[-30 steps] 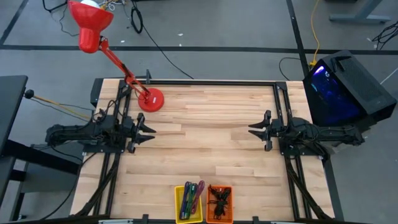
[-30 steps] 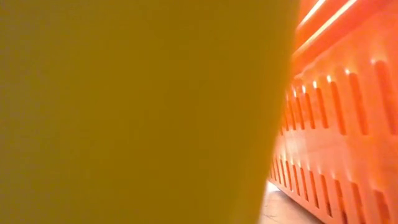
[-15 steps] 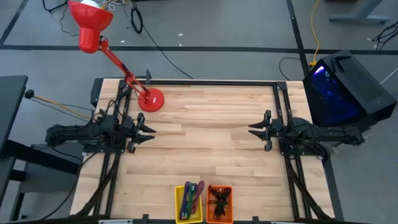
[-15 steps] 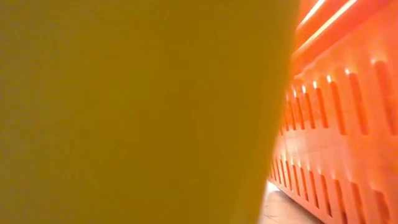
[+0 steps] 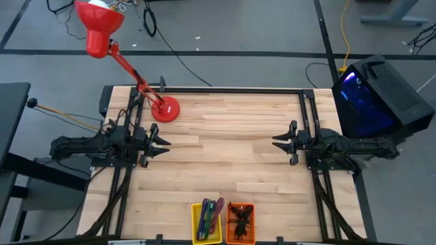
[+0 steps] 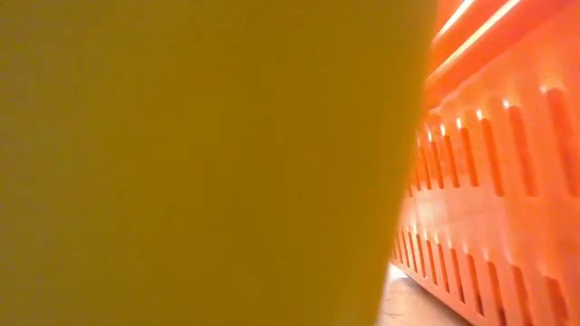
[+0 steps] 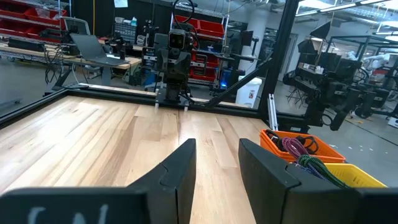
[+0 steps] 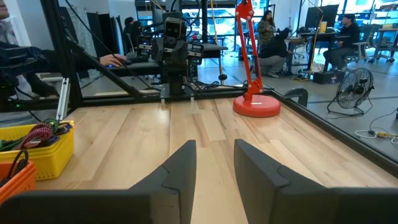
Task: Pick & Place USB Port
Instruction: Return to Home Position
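Blurred walls of the yellow bin (image 6: 199, 163) and orange bin (image 6: 494, 190) fill the low view, hiding most of the counter (image 5: 231, 153).

Wooden table (image 5: 231, 136) carries three things — red lamp base (image 5: 165, 109), yellow bin (image 5: 194, 224), orange bin (image 5: 253, 224).

Black USB cables (image 5: 239, 221) lie tangled together inside the upright orange bin (image 5: 241, 204).

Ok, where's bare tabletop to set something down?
The middle of the wooden table, between the left gripper and right gripper, is bare; so is the far strip right of the round red lamp base. The near edge is crowded: the yellow plastic bin and orange plastic bin sit side by side, bare board flanking them.
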